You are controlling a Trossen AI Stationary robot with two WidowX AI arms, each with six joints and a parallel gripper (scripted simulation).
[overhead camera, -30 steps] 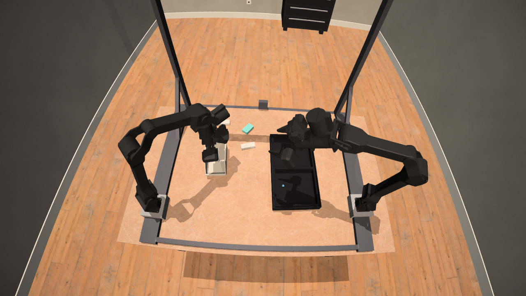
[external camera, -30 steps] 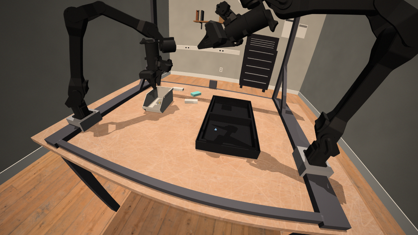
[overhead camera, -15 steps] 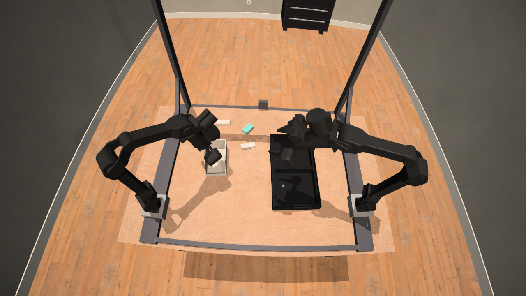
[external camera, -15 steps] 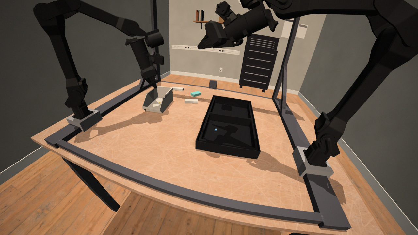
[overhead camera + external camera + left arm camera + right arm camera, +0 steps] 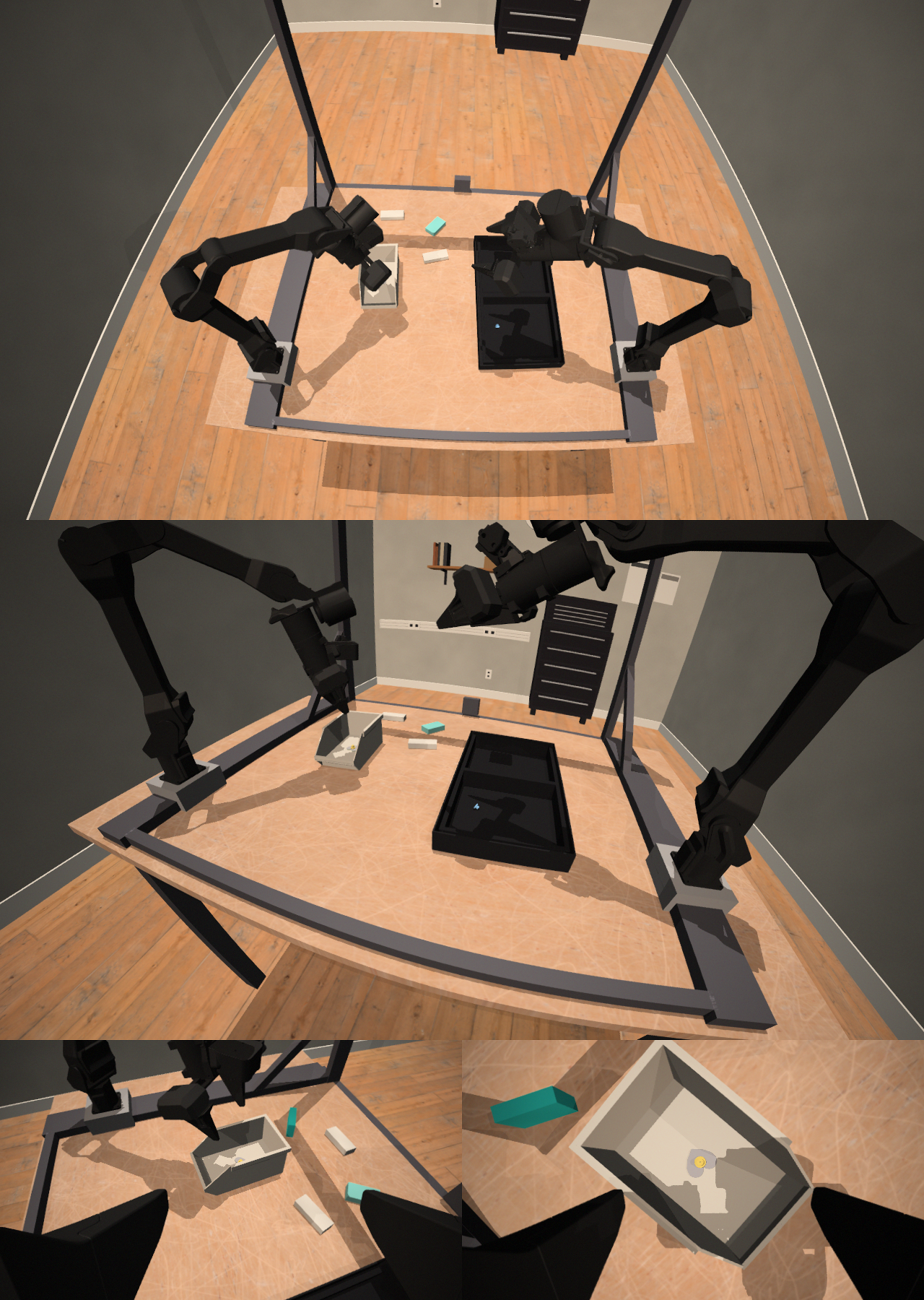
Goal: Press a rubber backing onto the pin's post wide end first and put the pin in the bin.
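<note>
- My right gripper (image 5: 372,271) (image 5: 344,708) (image 5: 229,1121) (image 5: 717,1197) hangs above the bin (image 5: 379,305) (image 5: 369,747) (image 5: 253,1174) (image 5: 598,1117), claw spread wide, pinching nothing.
- Inside the bin I have the grey pin (image 5: 237,1159) (image 5: 695,1172) with the yellow backing (image 5: 352,747) (image 5: 240,1160) (image 5: 700,1160) over it; I can't tell how far it's seated.
- My left gripper (image 5: 481,247) (image 5: 450,623) (image 5: 263,1199) is also spread, nothing in it, above the black tray (image 5: 520,365) (image 5: 504,859) (image 5: 336,1280).
- A small blue piece (image 5: 497,326) (image 5: 476,806) sits in the tray's near compartment.
- Between bin and tray lies one white block (image 5: 435,256) (image 5: 422,743) (image 5: 313,1214); a teal block (image 5: 435,225) (image 5: 432,727) (image 5: 355,1193) and another white block (image 5: 392,214) (image 5: 394,716) (image 5: 340,1140) lie farther back.
- A darker teal block (image 5: 291,1122) (image 5: 534,1108) is just beside the bin.
</note>
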